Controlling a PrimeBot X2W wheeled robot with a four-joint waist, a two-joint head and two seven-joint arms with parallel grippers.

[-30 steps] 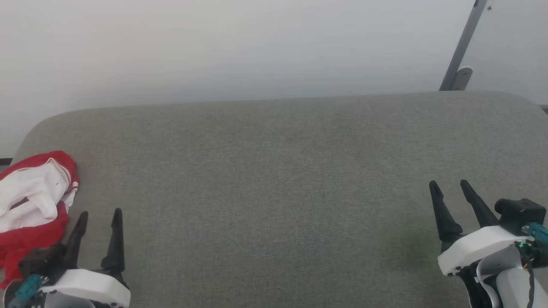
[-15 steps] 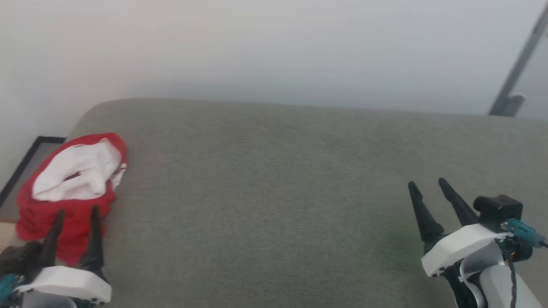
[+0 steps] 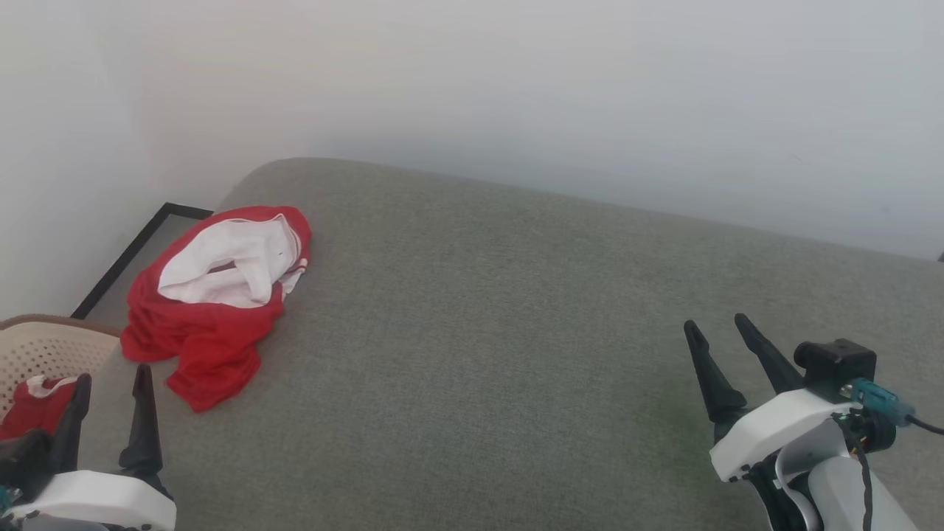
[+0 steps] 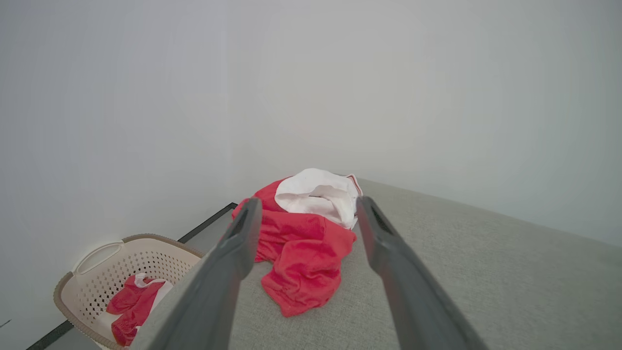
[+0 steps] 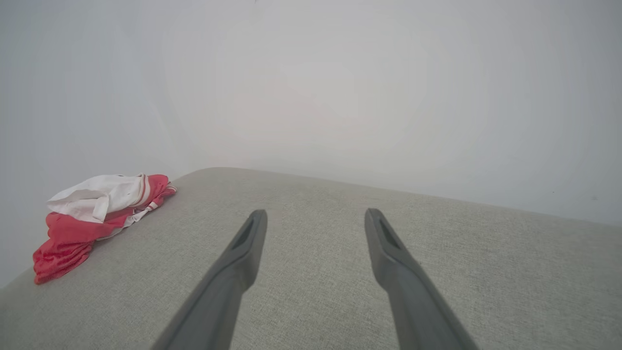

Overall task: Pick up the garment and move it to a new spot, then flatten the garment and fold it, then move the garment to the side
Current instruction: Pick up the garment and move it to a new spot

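Your left gripper (image 3: pixel 112 372) is spread wide and empty, fingers just short of the garment (image 3: pixel 210 324). Your right gripper (image 3: pixel 715 321) is equally wide and empty, well apart from it. The garment lies crumpled at the left end of the grey cushion (image 3: pixel 479 332), bright red with its white lining showing. The head camera has swung left over the last second, bringing a cream basket (image 3: pixel 44 346) into view.
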